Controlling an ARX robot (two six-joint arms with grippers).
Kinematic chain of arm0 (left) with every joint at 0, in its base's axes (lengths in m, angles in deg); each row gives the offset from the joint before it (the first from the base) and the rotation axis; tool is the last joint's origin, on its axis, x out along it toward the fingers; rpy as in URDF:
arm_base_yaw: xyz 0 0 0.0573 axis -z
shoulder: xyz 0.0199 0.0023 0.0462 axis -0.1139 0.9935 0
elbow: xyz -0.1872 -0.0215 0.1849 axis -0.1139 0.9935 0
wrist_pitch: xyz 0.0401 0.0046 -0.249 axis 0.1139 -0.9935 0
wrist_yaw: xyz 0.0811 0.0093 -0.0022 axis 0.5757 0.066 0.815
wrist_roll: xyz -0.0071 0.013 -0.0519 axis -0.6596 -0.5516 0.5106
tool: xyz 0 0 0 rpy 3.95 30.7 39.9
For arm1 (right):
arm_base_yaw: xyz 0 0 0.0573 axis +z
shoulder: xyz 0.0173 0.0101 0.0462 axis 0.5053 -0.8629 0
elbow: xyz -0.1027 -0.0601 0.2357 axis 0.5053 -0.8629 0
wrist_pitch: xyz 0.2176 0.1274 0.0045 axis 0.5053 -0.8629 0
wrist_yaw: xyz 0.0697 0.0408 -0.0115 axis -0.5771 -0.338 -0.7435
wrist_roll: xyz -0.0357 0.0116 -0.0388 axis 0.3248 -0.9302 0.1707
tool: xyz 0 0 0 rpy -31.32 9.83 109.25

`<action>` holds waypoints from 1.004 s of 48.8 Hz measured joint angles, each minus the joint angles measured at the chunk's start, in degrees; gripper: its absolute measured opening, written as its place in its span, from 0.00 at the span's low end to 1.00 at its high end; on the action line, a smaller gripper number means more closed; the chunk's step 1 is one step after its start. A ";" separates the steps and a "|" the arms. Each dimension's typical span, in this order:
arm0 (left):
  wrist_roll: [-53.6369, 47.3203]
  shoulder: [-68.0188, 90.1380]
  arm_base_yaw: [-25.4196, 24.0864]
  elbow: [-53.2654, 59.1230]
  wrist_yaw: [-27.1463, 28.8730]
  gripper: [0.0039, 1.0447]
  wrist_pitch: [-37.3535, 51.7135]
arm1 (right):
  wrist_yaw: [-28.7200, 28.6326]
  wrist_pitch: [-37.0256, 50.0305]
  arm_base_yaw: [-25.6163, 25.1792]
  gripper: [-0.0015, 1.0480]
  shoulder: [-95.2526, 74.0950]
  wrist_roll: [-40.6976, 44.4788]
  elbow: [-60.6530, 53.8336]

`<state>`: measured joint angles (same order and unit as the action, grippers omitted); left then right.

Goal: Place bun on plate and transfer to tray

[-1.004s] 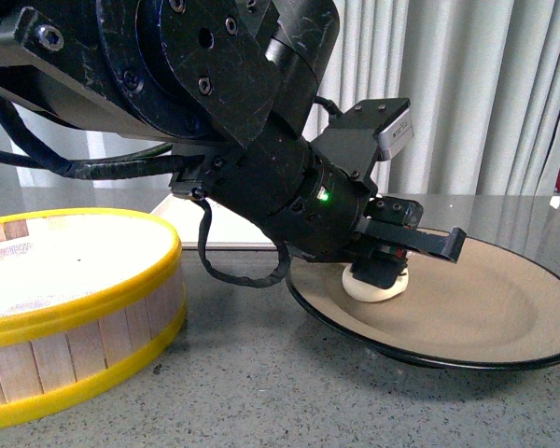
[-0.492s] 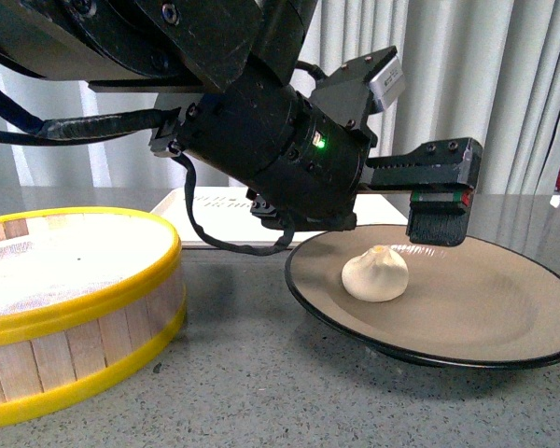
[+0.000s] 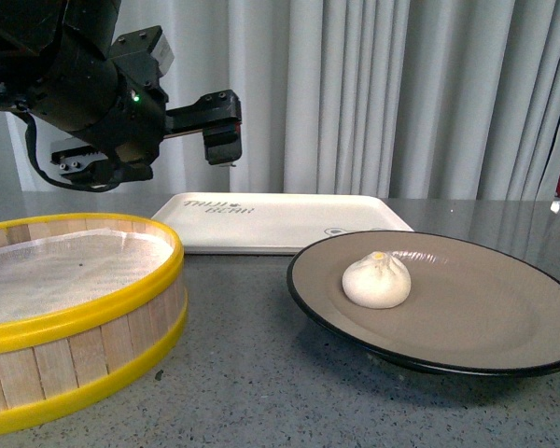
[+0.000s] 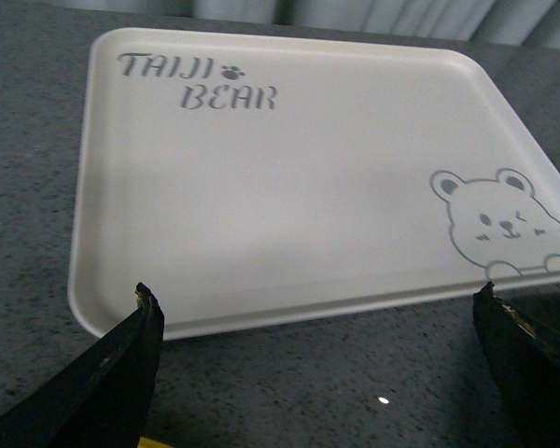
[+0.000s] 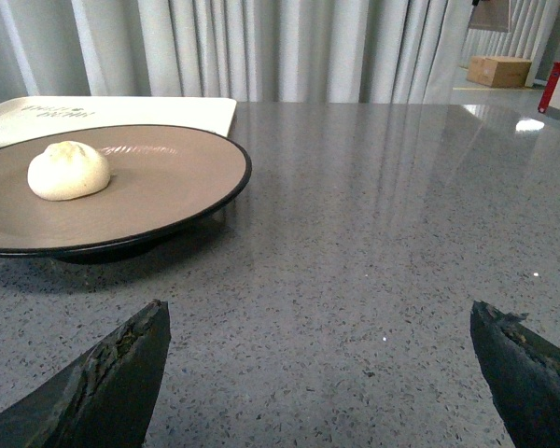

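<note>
The white pleated bun (image 3: 377, 280) lies alone on the left part of the beige, black-rimmed plate (image 3: 485, 303). Behind the plate lies the cream tray (image 3: 280, 222), with nothing on it. My left gripper (image 3: 219, 140) hangs open, high above the tray's left end and well clear of the bun. In the left wrist view the tray (image 4: 289, 187) with its bear drawing fills the frame, and the left gripper (image 4: 315, 297) holds nothing. My right gripper (image 5: 317, 313) stands open over bare table, to the right of the plate (image 5: 159, 173) and bun (image 5: 68, 170).
A yellow-rimmed wooden steamer basket (image 3: 84, 313) with a white liner stands at the front left, close to the plate's left edge. Grey curtains close off the back. A grey speckled table (image 5: 383, 215) stretches to the right of the plate.
My left gripper has let go of the bun, risen and swung left, away from the plate. The bun stays on the plate.
</note>
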<state>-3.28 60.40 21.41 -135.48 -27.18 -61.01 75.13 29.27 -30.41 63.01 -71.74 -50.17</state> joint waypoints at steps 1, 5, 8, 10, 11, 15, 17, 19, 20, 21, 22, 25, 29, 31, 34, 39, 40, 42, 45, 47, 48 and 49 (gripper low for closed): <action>0.15 0.00 -0.17 -0.02 0.07 0.94 -0.02 | 0.00 0.00 0.00 0.92 0.00 0.00 0.00; 0.57 0.00 -0.04 -0.04 -0.11 0.94 -0.02 | -0.04 0.00 0.00 0.92 0.00 0.00 0.00; 0.66 -0.02 0.33 -0.04 -0.20 0.94 -0.02 | 0.00 0.00 0.00 0.92 0.00 0.00 0.00; 0.76 -0.02 0.59 -0.04 -0.37 0.94 -0.02 | 0.02 0.00 0.00 0.92 0.00 0.00 0.00; 0.72 -0.04 0.74 -0.04 -0.24 0.94 0.13 | 0.02 0.00 0.00 0.92 0.00 0.00 0.00; -5.07 -2.71 1.03 8.15 10.19 0.80 17.31 | -0.07 0.00 0.00 0.92 0.00 0.00 0.00; -7.26 -5.68 0.15 15.15 11.72 0.71 26.69 | 0.00 0.00 0.00 0.92 0.00 0.00 0.00; -8.61 -9.27 -1.01 21.90 11.69 0.63 33.53 | 0.15 0.00 0.00 0.92 0.00 0.00 0.00; -8.92 -10.73 -1.46 24.44 11.52 0.59 35.65 | 0.13 0.00 0.00 0.92 0.00 0.00 0.00; -9.01 -11.47 -1.68 25.70 11.43 0.57 36.59 | 0.13 0.00 0.00 0.92 0.00 0.00 0.00; -9.42 -12.87 -2.14 28.00 11.15 0.54 38.18 | 0.09 0.00 0.00 0.92 0.00 0.00 0.00; -9.86 -16.11 -3.30 33.42 10.56 0.45 41.31 | 0.00 0.00 0.00 0.92 0.00 0.00 0.00; -10.14 -19.52 -4.76 40.22 9.73 0.33 44.19 | 0.00 0.00 0.00 0.92 0.00 0.00 0.00; -10.23 -20.68 -5.18 42.95 9.20 0.28 45.13 | 0.00 0.00 0.00 0.92 0.00 0.00 0.00; -10.43 -22.75 -5.70 47.91 8.07 0.18 46.66 | 0.02 0.00 0.00 0.92 0.00 0.00 0.00; -10.60 -26.45 -6.58 54.51 6.43 0.04 48.83 | 0.00 0.00 0.00 0.92 0.00 0.00 0.00; -10.91 -27.28 -6.82 55.65 6.23 0.04 49.20 | 0.00 0.00 0.00 0.92 0.00 0.00 0.00; -10.93 -28.55 -7.21 57.29 6.12 0.04 49.68 | 0.02 0.00 0.00 0.92 0.00 0.00 0.00; -10.93 -30.95 -8.04 60.28 5.51 0.04 50.42 | 0.00 0.00 0.00 0.92 0.00 0.00 0.00; -10.93 -32.09 -8.48 61.68 5.33 0.04 50.73 | 0.00 0.00 0.00 0.92 0.00 0.00 0.00; -10.91 -32.81 -8.70 62.60 5.20 0.04 50.90 | 0.00 0.00 0.00 0.92 0.00 0.00 0.00; -10.93 -33.16 -8.83 63.04 5.09 0.04 50.99 | 0.00 0.00 0.00 0.92 0.00 0.00 0.00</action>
<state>-14.21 27.24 12.58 -72.44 -22.09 -10.02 75.13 29.27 -30.41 63.01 -71.74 -50.17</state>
